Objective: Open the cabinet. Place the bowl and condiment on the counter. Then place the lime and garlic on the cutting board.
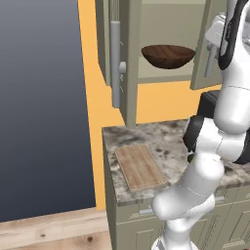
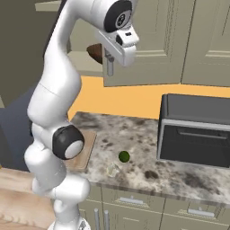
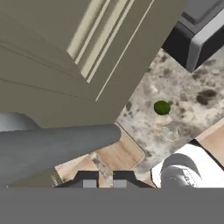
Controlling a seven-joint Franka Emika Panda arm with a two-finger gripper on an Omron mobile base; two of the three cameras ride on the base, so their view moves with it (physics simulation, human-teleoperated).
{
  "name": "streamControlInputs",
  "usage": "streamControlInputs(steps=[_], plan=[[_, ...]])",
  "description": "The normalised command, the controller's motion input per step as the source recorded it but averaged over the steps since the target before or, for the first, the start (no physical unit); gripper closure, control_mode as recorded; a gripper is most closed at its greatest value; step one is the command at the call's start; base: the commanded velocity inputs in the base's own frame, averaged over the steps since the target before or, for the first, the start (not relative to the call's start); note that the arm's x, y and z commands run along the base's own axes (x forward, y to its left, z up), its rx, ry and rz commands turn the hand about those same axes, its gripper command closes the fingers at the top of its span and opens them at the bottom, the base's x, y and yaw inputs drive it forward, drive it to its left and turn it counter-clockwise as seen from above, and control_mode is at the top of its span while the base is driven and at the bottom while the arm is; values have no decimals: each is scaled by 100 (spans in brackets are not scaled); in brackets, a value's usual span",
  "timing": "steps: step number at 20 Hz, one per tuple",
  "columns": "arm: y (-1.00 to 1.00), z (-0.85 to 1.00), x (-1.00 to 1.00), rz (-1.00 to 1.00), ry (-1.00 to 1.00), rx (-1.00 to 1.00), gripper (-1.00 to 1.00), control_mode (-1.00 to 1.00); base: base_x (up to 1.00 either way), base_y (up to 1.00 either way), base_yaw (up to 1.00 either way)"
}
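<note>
Arm raised, tool [image 3: 104,176] at cabinet [image 2: 152,40] handle [image 3: 57,146].

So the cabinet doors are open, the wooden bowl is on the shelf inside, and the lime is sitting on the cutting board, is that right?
Not quite. The lime lies on the bare counter, apart from the cutting board; the right base view shows it. The cabinet is open, with the bowl on its shelf.

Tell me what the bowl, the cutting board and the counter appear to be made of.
The bowl looks like dark brown wood with a smooth finish; faint grain streaks run across its side. The cutting board looks like pale, matte wood, with lengthwise grain lines. The counter looks like polished stone, possibly marble or a laminate imitation: grey-brown speckled blotches.
</note>
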Motion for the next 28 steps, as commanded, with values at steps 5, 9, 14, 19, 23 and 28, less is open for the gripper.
streamControlInputs(steps=[5,9,14,19,23,28], plan=[[-71,-50,4,0,-59,35,100,-100,0,0,0],[-4,16,-77,0,-45,2,100,-100,0,0,0],[38,33,-93,1,-31,-22,100,-100,0,0,0],[46,-27,-74,20,-30,-10,100,-100,0,0,0],[33,-23,-50,13,-27,-8,100,-100,0,0,0],[42,20,-6,0,-7,-30,100,-100,0,0,0]])
